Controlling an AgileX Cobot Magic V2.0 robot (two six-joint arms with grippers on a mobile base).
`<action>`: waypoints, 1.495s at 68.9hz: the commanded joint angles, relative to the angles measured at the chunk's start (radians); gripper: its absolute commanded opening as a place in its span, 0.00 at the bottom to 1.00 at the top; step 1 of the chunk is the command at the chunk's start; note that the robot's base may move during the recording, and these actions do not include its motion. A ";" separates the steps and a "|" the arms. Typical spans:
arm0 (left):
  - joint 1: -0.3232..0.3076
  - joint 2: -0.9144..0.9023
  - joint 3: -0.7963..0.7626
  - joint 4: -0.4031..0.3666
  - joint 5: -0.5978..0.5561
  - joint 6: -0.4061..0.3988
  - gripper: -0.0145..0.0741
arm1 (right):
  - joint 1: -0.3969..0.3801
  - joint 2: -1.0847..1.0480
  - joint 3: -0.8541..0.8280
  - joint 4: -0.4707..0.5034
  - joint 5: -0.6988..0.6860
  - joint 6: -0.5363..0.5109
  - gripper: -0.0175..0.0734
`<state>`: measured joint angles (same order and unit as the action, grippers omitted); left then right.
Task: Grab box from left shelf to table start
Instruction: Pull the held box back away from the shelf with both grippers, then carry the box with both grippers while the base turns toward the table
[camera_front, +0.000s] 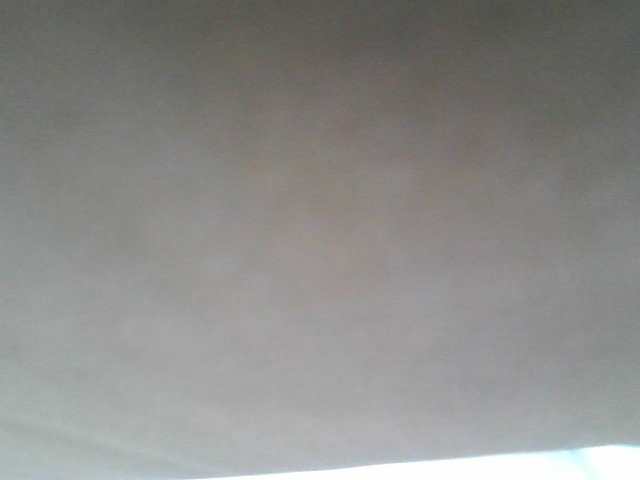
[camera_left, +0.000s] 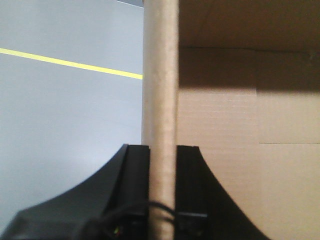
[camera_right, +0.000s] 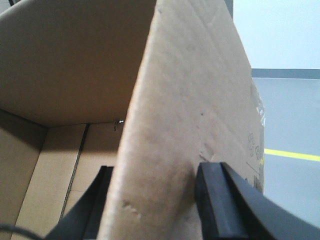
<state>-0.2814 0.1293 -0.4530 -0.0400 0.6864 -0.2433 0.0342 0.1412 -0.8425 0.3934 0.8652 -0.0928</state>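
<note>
Filled the whole front view with blurred grey: the box (camera_front: 320, 220), right up against that lens, with only a pale sliver under it at the lower right. Pinched its upright wall (camera_left: 160, 75) with the left claw (camera_left: 162, 148), one black finger inside, one outside, both pressed flat to the cardboard. Same on the other side: clamped the right claw (camera_right: 157, 170) across what looked the opposite wall, printed face outward. Showed bare corrugated board inside, with no load seen, so judged light but bulky. Judged stiff along the flutes, yet thin enough to buckle or tear at a pinch; smooth paper, likely to slip if tilted. Best held low on both walls, evenly, and kept level. Couldn't tell the support beneath it: no left shelf, no tabletop in view. Beyond, saw grey floor (camera_left: 60, 130) with a yellow line (camera_left: 70, 62), and open room.
</note>
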 joint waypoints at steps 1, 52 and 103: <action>0.000 0.019 -0.002 0.078 0.066 0.001 0.05 | 0.000 0.008 -0.033 -0.004 -0.114 -0.001 0.25; 0.000 0.019 -0.002 0.078 0.066 0.001 0.05 | 0.000 0.008 -0.030 -0.004 -0.114 -0.001 0.25; 0.000 0.019 -0.002 0.078 0.066 0.001 0.05 | 0.000 0.008 -0.029 -0.004 -0.115 -0.001 0.25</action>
<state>-0.2814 0.1293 -0.4530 -0.0400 0.6864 -0.2433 0.0342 0.1427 -0.8425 0.3934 0.8652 -0.0911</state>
